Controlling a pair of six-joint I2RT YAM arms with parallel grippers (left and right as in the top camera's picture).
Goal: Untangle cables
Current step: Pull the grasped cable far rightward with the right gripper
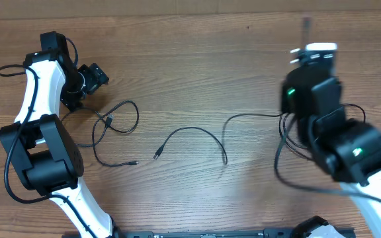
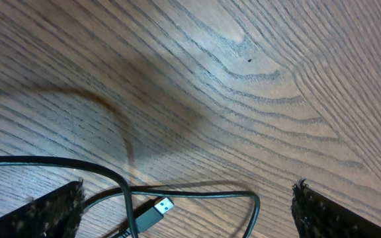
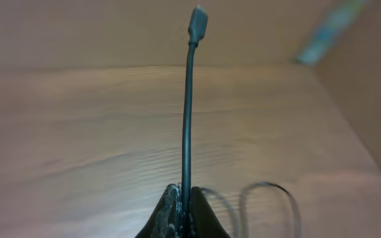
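Observation:
Two thin black cables lie apart on the wooden table. A looped cable [image 1: 119, 118] lies by my left gripper [image 1: 92, 78]. The curved end of the other cable [image 1: 189, 132] lies in the middle. The same cable [image 1: 250, 116] runs right to my right gripper [image 1: 307, 51]. In the left wrist view my left gripper [image 2: 187, 187] is open, low over the looped cable [image 2: 197, 194] and its bluish plug [image 2: 156, 212]. In the right wrist view my right gripper [image 3: 182, 193] is shut on the cable [image 3: 187, 112], whose plug end [image 3: 197, 24] sticks up.
A cardboard-coloured wall [image 1: 177, 6] borders the far edge of the table. The thicker black arm wires hang by the right arm [image 1: 284, 158]. The left arm base [image 1: 42, 158] stands close to the looped cable.

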